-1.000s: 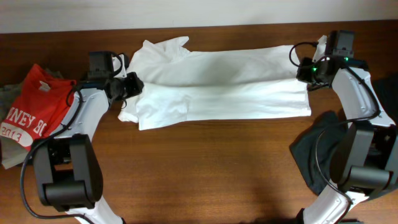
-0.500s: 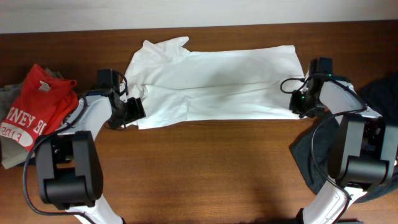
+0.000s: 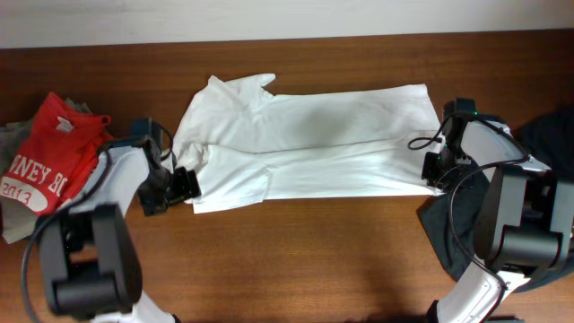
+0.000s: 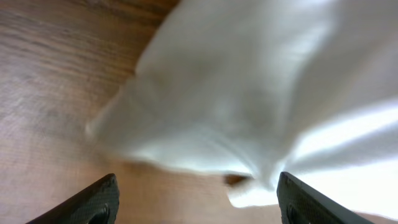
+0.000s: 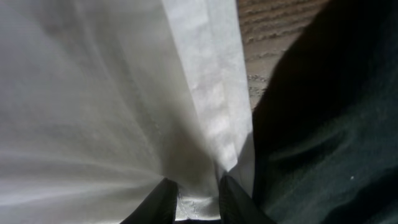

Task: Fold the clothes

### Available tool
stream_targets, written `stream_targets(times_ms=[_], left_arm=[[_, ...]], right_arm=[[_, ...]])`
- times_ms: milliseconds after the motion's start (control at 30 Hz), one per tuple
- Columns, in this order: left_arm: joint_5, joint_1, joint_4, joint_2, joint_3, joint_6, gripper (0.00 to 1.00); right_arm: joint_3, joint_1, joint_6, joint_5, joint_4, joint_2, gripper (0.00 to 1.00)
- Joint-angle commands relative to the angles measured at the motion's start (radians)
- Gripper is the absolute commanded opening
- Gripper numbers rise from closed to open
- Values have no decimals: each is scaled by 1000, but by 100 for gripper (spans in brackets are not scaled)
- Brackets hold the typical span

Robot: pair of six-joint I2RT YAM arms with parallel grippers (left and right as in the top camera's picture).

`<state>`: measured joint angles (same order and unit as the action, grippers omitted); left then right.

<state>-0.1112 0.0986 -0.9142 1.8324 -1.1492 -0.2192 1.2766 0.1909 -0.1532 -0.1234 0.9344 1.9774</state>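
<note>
Where the white shirt (image 3: 314,135) lies across the middle of the table (image 3: 296,260), it is doubled lengthwise, its collar end toward the left and its hem toward the right. The lower layer reaches nearer the front edge than the upper one.

The left pincer (image 3: 184,184) sits at the shirt's front left corner. In the left wrist view its two fingers (image 4: 93,202) stand wide apart, low over the wood, and grip nothing. The cloth's corner lies just ahead of them, and a small tongue of white fabric reaches into the gap near the right-hand finger. That view is blurred, so I cannot tell whether the finger touches the fabric.

The right pincer (image 3: 437,175) is at the front right corner of the shirt. Seen from its own wrist, the fingers (image 5: 239,202) are drawn close together with the folded hem pinched between them — a firm hold on the edge of the white cloth, which runs away from the pincer in smooth folds.

Beside that hem, to its right, lies a dark garment (image 5: 323,137), with a strip of bare wood between the two farther up.

At the table's left end, well apart from the white shirt, a red shirt (image 3: 54,148) with white lettering rests on a grey garment (image 3: 13,226).
</note>
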Motion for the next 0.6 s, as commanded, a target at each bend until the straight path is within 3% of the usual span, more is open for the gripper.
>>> stream_targets(times_ms=[0,167,267,367,567], left_arm=[[-32,6,39,-178,-5,53,82],[-31,-75,135,-153,-3,57,65],[4,-166,197,-65,-1,57,64],[32,-175,208,20,-1,57,63],[82,-175,258,31,-11,57,63]], right_arm=[[-28,6,-6,-19,-7,11,28],[-28,6,-6,-16,-7,11,28],[-28,6,-6,-16,-7,11,28],[-28,6,-6,-16,-7,11,28],[-28,7,-6,-16,-7,11,29]])
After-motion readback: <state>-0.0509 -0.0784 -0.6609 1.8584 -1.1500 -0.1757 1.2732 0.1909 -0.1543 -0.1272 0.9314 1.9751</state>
